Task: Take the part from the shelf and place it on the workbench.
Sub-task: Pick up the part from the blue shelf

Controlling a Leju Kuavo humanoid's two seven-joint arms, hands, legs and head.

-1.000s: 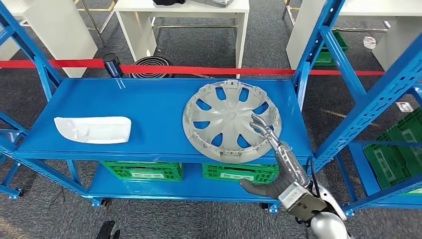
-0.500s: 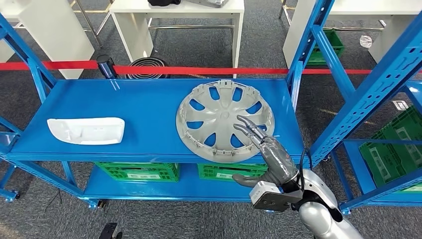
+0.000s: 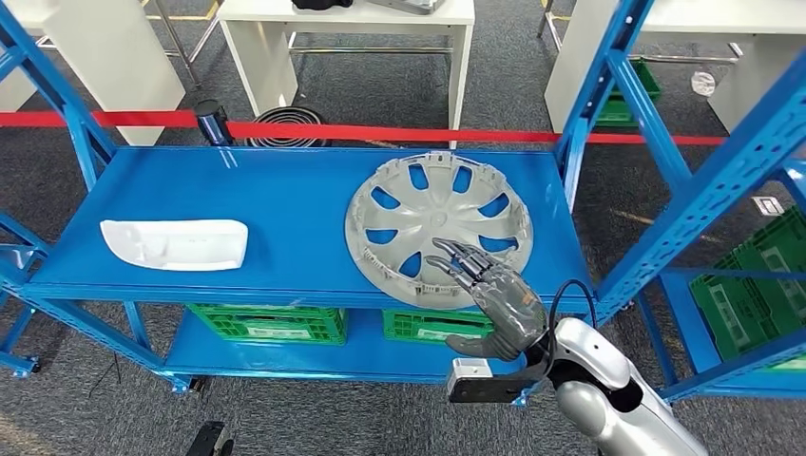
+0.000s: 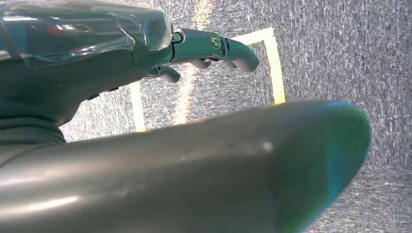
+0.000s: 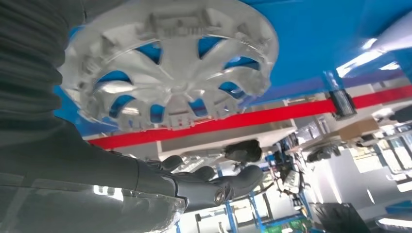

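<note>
A grey wheel cover (image 3: pixel 437 228) lies flat on the right half of the blue shelf (image 3: pixel 285 204). My right hand (image 3: pixel 489 290) hovers at its near rim, fingers spread over the edge and nothing held. In the right wrist view the wheel cover (image 5: pixel 170 63) is close in front of the dark fingers (image 5: pixel 214 187), with a gap between them. A white moulded part (image 3: pixel 176 244) lies at the shelf's left end. My left hand (image 4: pixel 209 46) hangs over grey carpet, fingers loosely apart and holding nothing.
Green crates (image 3: pixel 266 325) sit on the lower shelf. Blue uprights (image 3: pixel 608 90) rise just right of the wheel cover, with another rack and green crate (image 3: pixel 760 285) further right. Red barrier tape (image 3: pixel 380 133) and white tables (image 3: pixel 352 28) stand behind.
My right hand has turned over and drawn back from over the wheel cover's spokes to its near rim. The camera has shifted a little.
</note>
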